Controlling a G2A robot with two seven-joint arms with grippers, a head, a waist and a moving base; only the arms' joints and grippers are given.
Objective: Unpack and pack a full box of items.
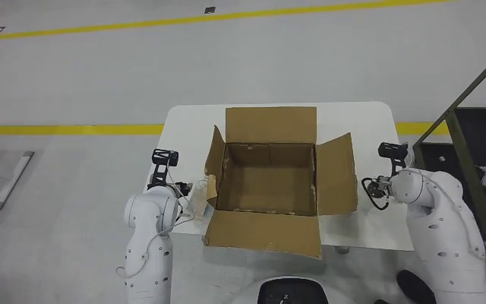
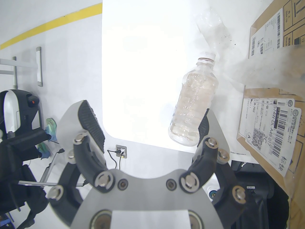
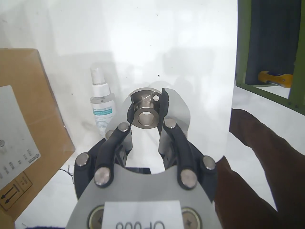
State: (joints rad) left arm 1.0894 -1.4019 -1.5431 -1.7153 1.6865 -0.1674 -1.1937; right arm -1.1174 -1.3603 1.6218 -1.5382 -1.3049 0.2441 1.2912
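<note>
1. Left claw point(image 2: 145, 109) has its fingers spread wide; a clear bottle point(image 2: 194, 103) lies just beside one finger, between this claw and the box point(image 1: 269, 124).
2. The box stands open between both claws.
3. A spray bottle point(image 3: 102, 106) stands just beside the right claw point(image 3: 147, 96), on its box side; that claw is clamped on a metal bushing point(image 3: 145, 117).

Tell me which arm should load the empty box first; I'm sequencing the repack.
Probably right: the right end effector is shut on the metal fitting, beside the box. The left end effector is open; the clear bottle lies ungripped on the table.
</note>
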